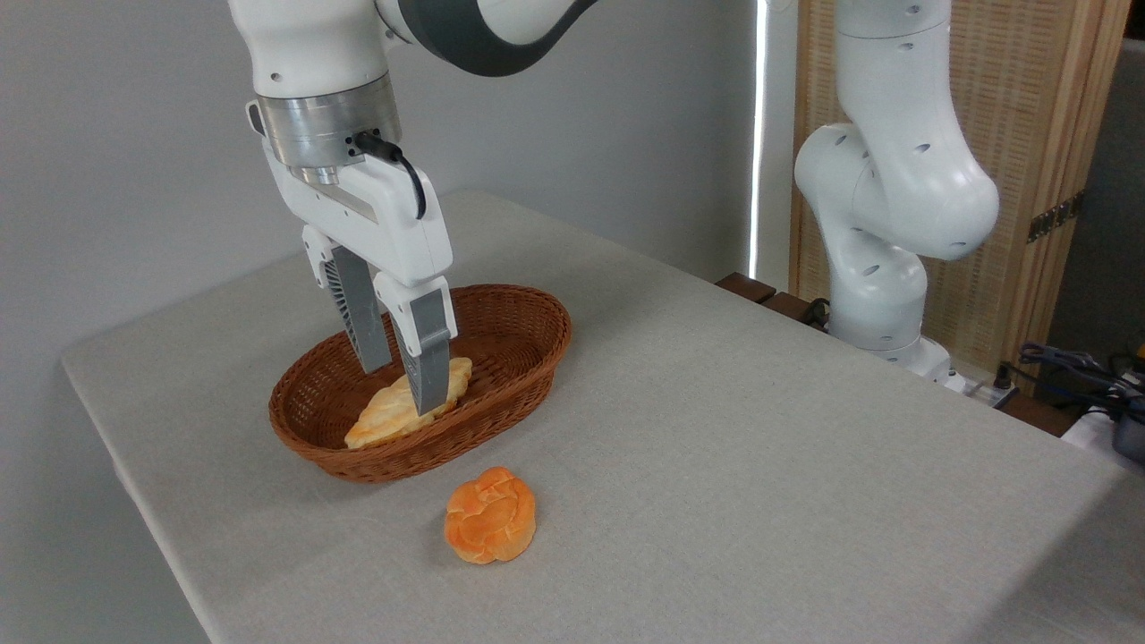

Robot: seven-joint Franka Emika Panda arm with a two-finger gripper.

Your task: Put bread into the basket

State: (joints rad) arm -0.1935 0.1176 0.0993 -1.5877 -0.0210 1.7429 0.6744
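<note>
The gripper [402,386] hovers above the basket [528,358], its fingers wide apart above a pale yellow pastry [394,413] lying inside; they do not pinch it. The orange bun [490,528] sits on the table [760,465] just in front of the basket, apart from it.

Gripper [404,386] is over the basket [528,353], fingers wide apart over a pale yellow pastry [380,420] (contact w/ it unclear). Orange bread [490,528] sits on the surface [760,447] just in front of basket, outside it.
</note>
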